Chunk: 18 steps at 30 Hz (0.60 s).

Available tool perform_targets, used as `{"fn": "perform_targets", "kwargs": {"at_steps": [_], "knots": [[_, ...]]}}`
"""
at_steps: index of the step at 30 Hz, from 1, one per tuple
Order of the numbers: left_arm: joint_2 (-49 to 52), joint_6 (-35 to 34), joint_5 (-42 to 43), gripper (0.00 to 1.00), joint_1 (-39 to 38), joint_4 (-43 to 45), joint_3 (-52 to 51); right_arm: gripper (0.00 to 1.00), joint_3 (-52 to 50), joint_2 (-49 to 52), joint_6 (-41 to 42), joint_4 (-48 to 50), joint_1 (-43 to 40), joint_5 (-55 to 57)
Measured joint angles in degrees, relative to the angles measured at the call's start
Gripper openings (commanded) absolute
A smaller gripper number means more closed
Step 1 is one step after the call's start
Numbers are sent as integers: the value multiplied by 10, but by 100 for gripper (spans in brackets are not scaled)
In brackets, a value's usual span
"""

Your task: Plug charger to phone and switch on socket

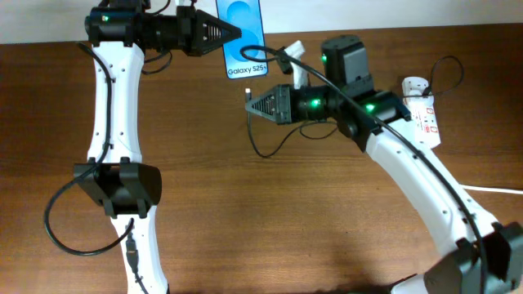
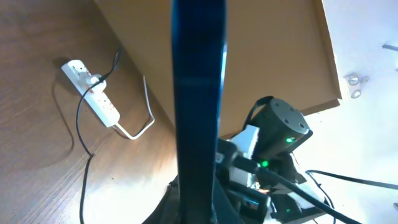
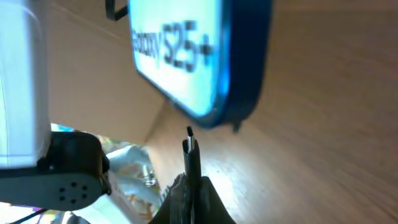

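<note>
My left gripper (image 1: pixel 237 33) is shut on the phone (image 1: pixel 244 37), a blue-screened slim phone reading "Galaxy S25+", held above the table's far edge. In the left wrist view the phone (image 2: pixel 198 93) stands edge-on between the jaws (image 2: pixel 199 208). My right gripper (image 1: pixel 250 104) is shut on the charger's black connector tip (image 3: pixel 190 152), which points up at the phone's bottom edge (image 3: pixel 239 93), a short gap below it. The charger's thin black cable (image 1: pixel 265 147) loops back to the white adapter (image 1: pixel 415 85) in the socket (image 1: pixel 422 118), a white power strip at the right.
The thick white mains cord (image 1: pixel 490 189) runs off the right edge. The left arm's base (image 1: pixel 118 186) stands at the left and the right arm (image 1: pixel 425 180) spans the right side. The table's far edge (image 1: pixel 458 24) meets a white wall.
</note>
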Motion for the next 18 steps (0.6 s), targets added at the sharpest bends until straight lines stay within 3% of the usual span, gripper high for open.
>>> {"fn": "perform_targets", "kwargs": {"at_steps": [6, 18], "knots": [[0, -2, 0, 0, 0, 2, 0, 4, 0, 17, 17, 55, 0, -56], [0, -2, 0, 0, 0, 2, 0, 4, 0, 17, 37, 67, -33, -91]]}}
